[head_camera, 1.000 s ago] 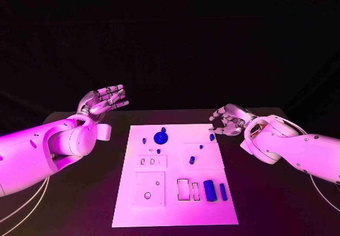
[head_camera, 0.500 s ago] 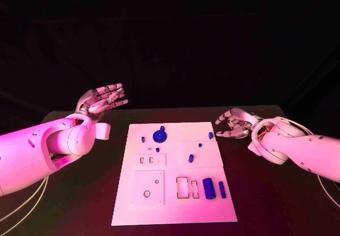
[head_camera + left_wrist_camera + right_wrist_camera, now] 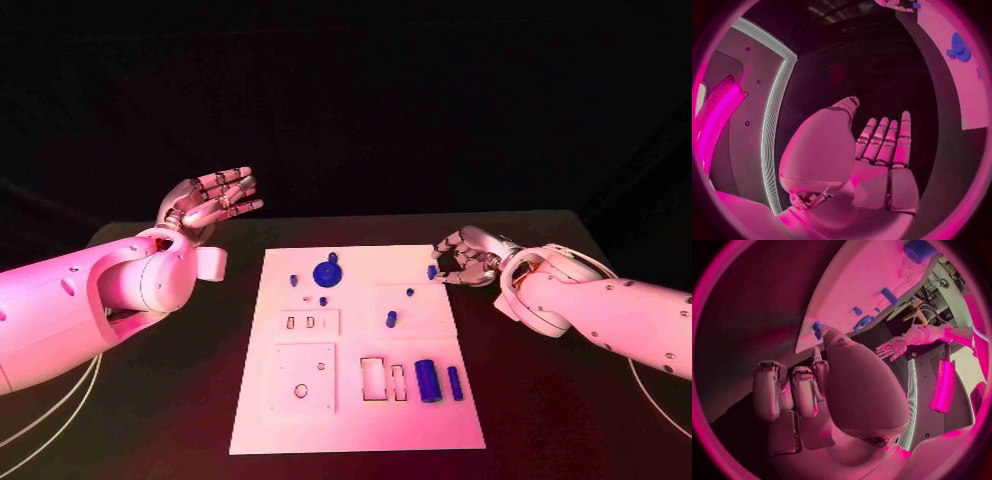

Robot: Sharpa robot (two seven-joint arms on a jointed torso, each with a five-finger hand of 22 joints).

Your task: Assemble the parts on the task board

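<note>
Hovering beside the task board (image 3: 361,420), the right hand (image 3: 467,257) curls inward holding nothing; left hand (image 3: 206,203) spread wide.

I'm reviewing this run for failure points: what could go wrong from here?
1. The right hand, fingers curled, sits beside the small blue peg near the white task board's far right edge; a slightly off approach might knock the peg over or off the board.
2. The board looks unclamped on the black table, so a push could shift it.
3. The left hand hangs raised and open, off the board, so it cannot steady it.
</note>
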